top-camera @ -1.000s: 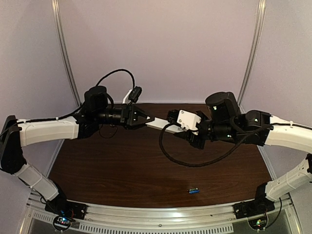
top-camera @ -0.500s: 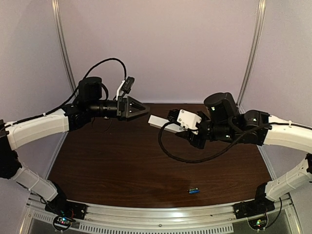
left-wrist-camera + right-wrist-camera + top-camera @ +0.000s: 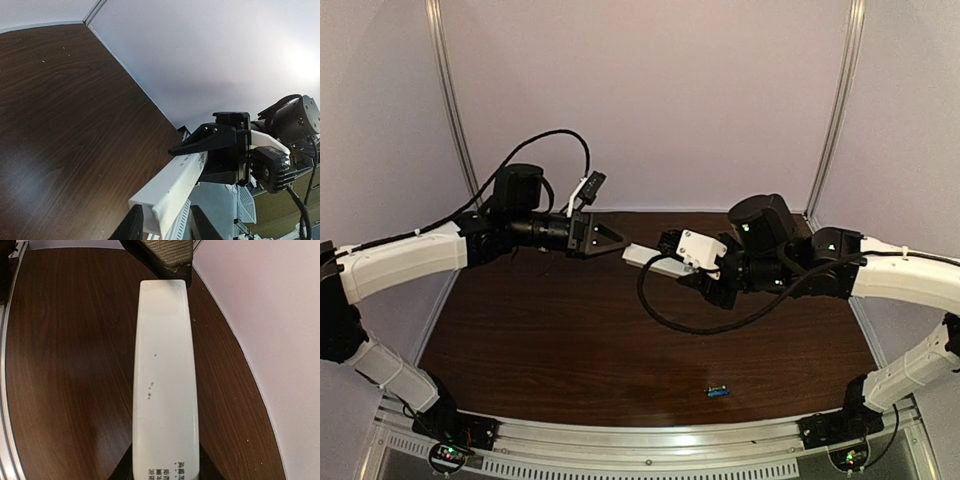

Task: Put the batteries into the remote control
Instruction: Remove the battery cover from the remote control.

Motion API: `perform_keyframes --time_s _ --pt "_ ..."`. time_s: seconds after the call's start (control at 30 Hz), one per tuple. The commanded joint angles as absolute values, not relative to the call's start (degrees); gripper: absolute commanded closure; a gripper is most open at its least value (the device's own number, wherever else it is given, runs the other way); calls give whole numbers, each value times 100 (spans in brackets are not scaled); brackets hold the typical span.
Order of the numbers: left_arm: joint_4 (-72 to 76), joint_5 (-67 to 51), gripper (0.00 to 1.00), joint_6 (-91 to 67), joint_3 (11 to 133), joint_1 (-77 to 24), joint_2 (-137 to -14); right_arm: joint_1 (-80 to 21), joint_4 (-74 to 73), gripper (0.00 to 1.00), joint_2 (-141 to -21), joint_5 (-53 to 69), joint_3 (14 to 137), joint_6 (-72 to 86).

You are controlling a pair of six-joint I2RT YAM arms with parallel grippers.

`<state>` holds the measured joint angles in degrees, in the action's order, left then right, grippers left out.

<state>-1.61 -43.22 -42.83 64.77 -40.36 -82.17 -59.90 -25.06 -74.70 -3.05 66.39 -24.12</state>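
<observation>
The remote control (image 3: 650, 259), a slim white bar, hangs above the back of the brown table (image 3: 570, 350). My right gripper (image 3: 672, 262) is shut on its right end. In the right wrist view the remote control (image 3: 162, 365) runs straight away from my right gripper (image 3: 165, 474). My left gripper (image 3: 621, 243) stands open just off the remote's left end. In the left wrist view that end (image 3: 162, 210) lies just beyond my left gripper's (image 3: 165, 227) open fingertips. Two batteries lie near the table's front edge.
A black cable loop (image 3: 665, 318) droops from the right wrist over the table's middle. Pale walls with metal posts (image 3: 455, 110) close the back and sides. A metal rail (image 3: 640, 440) runs along the front edge between the arm bases.
My left gripper drew back off the remote's left end with its jaws wider, then came back near that end. The right arm shifted slightly left, still holding the remote.
</observation>
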Motion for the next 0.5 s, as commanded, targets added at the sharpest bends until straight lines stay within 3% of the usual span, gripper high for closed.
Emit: perform_keyframes --time_s 0.0,0.47 --pt "-234 -4268 71 -4090 6684 -4127 -8317 -5963 -2495 100 -7548 -528 6807 -2347" --pt "-133 -4422 90 -4065 6724 -4209 -8321 -5959 -2503 100 -7603 -625 6837 -2354"
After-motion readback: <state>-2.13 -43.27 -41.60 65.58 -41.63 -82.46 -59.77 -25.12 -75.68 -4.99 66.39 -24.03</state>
